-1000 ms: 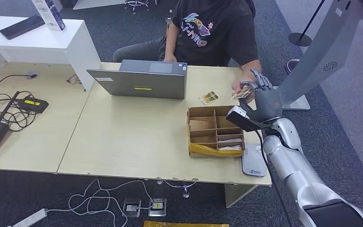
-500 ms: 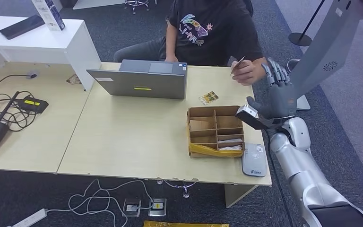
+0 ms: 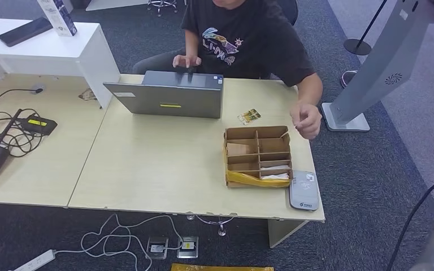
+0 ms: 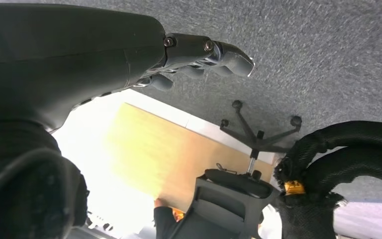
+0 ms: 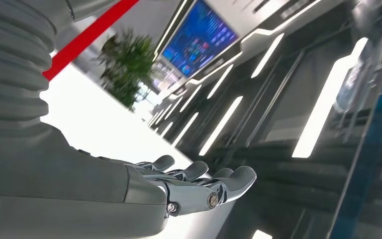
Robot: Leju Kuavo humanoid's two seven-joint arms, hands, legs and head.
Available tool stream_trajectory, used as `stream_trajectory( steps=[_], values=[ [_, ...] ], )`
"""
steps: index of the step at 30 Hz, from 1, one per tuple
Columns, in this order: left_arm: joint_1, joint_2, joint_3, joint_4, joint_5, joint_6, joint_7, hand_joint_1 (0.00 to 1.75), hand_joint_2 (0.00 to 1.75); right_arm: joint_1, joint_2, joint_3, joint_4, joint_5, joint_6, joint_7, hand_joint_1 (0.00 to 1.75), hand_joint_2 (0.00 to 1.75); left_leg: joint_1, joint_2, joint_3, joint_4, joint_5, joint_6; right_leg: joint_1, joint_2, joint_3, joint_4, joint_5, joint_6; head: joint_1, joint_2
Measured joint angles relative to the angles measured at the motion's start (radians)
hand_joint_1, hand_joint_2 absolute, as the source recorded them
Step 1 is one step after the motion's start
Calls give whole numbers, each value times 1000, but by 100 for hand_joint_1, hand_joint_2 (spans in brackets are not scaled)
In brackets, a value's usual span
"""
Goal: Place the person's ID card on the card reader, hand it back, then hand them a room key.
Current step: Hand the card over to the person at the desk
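The right hand is released, its fingers stretched out flat with nothing in them, seen in its wrist view against a lit ceiling and a blue screen. The left hand hangs above dark carpet with its fingers loosely extended and nothing between them.

The ID card itself cannot be made out: the person's hand hovers at the far right edge of the bench, just beyond the cardboard divider box, and whether it holds a card is too small to tell. The grey card reader lies bare at the near right corner of the bench, touching the box's side. A small printed card lies flat between the box and the open grey laptop; pale cards that may be room keys lie in the box's near compartments.

Any of these cards is likely light, thin, stiff and slick. Lying flat on the bench it offers little to hold, so a pinch across a raised edge between thumb and finger seems the surest hold.
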Motion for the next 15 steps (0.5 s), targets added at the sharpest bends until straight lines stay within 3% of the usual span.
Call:
stream_trajectory(
  steps=[12,15],
  values=[
    [0,-2,-2,0,41,0,22,0,0,214,-39,-510,-81,109,1,2,0,175,1,3,-1,0,-2,0,1,2,-1,0,-1,0,0,0],
    [0,-2,-11,0,71,0,35,0,0,246,-44,-617,-37,217,1,80,0,175,1,3,0,-1,-2,0,1,3,-1,0,-1,1,0,0]
  ],
)
